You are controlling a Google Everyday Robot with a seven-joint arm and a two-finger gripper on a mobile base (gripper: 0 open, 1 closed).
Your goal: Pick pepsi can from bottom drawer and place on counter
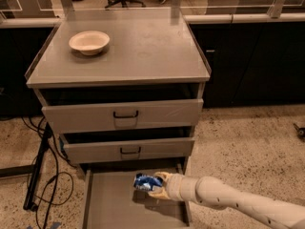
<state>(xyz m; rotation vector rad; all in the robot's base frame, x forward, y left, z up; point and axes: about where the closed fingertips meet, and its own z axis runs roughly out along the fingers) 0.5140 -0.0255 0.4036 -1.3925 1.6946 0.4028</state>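
The pepsi can (143, 181), blue with white markings, lies on its side over the floor of the open bottom drawer (109, 199). My gripper (153, 185) reaches in from the right on a cream arm and is shut on the can, a little above the drawer floor. The counter (143, 46) is the flat grey top of the cabinet, above the two upper drawers.
A cream bowl (89, 42) sits at the counter's back left. The two upper drawers with black handles (126, 114) stand slightly open above the can. Black cables and a stand (40, 175) lie on the floor to the left.
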